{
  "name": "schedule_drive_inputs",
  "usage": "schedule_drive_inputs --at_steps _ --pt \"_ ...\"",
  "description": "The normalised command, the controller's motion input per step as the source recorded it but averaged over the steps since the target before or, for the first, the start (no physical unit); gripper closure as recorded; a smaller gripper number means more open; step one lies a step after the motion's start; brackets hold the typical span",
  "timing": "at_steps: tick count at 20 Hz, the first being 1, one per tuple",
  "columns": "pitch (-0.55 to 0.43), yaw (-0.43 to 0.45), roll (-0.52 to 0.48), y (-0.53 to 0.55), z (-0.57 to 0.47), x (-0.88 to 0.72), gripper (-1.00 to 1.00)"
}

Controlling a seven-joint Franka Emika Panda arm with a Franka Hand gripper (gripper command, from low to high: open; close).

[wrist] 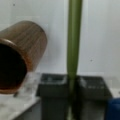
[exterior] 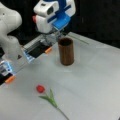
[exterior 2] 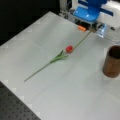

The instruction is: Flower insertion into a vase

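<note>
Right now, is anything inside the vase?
Nothing rises out of the vase; its inside is dark, so the bottom cannot be seen. A red flower lies on the table, and the gripper grips a green stem beside the vase.

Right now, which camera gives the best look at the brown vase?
A front view: the vase stands whole, rim and wall clear, with the gripper near its rim on the view's left. In a front view the vase is cut by the right edge. The wrist view crops its dark mouth.
</note>
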Motion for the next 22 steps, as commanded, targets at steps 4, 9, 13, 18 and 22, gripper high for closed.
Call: schedule_drive_inputs --at_steps 4,9,13,18,22 --pt "-0.035 -0.076 0.136 0.29 -0.08 -0.46 1.0" --pt "-0.09 -0.051 0.097 0.43 -0.21 -0.6 1.0" --pt "-0.103 -0.102 0.037 0.54 -0.21 -0.65 1.0" --pt "-0.102 -0.144 0.035 0.42 -0.1 -0.59 1.0" --pt "-0.084 -0.137 0.083 0.27 -0.07 -0.54 1.0"
